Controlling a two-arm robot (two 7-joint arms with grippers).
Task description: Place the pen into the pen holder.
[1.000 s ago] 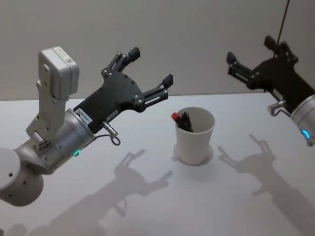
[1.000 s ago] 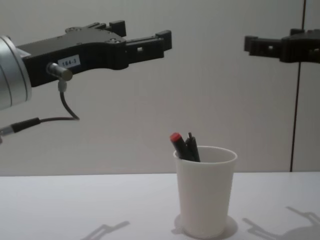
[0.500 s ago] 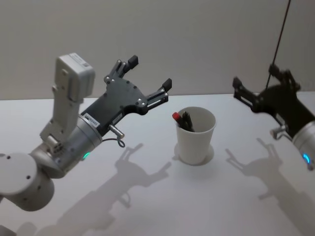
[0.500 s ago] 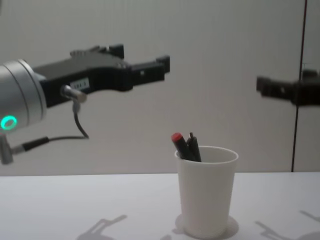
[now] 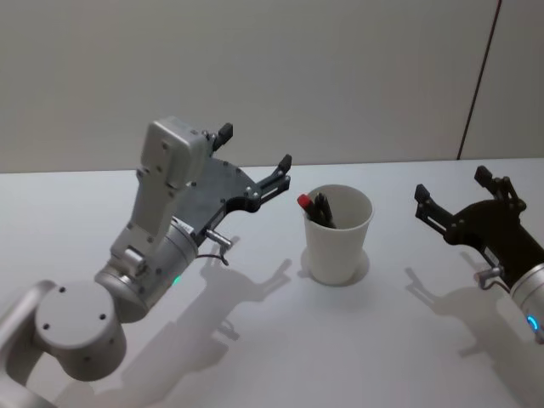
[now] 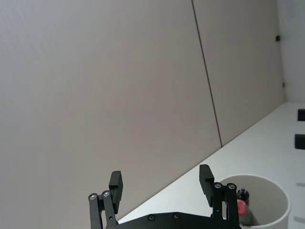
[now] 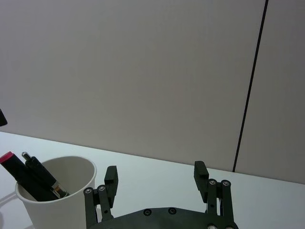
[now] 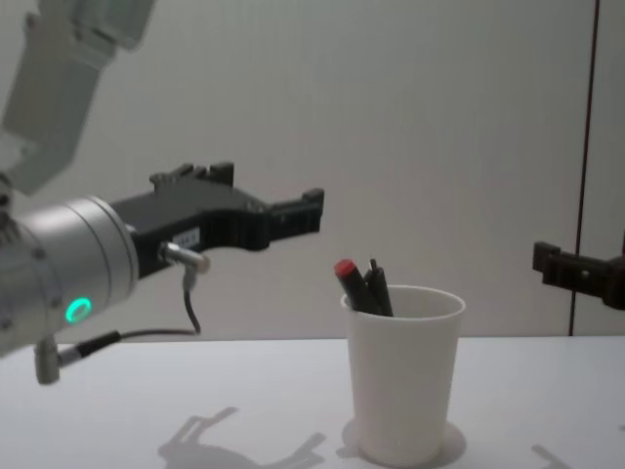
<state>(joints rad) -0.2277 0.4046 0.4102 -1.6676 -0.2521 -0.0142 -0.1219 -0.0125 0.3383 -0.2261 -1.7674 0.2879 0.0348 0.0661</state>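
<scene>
Nearest me, the left gripper (image 5: 253,156) hung above the white table (image 5: 68,221), to the left of the paper-cup pen holder (image 5: 337,235) — its fingers spread wide and holding nothing. Opposite, the right gripper (image 5: 452,192) sat low over the table on the cup's right, well apart from it, its fingers likewise spread and empty. Between the two stood the pen holder, upright. Inside it the pen (image 5: 323,209), dark-barrelled, leaned against the wall facing the left gripper, beside a red-capped marker (image 5: 303,202) whose tip rose just above the rolled rim. I judged the placing done: the pen rested in the cup, and both tools, unloaded and clear of it, appeared set for parking — no grasp seemed left to make.
</scene>
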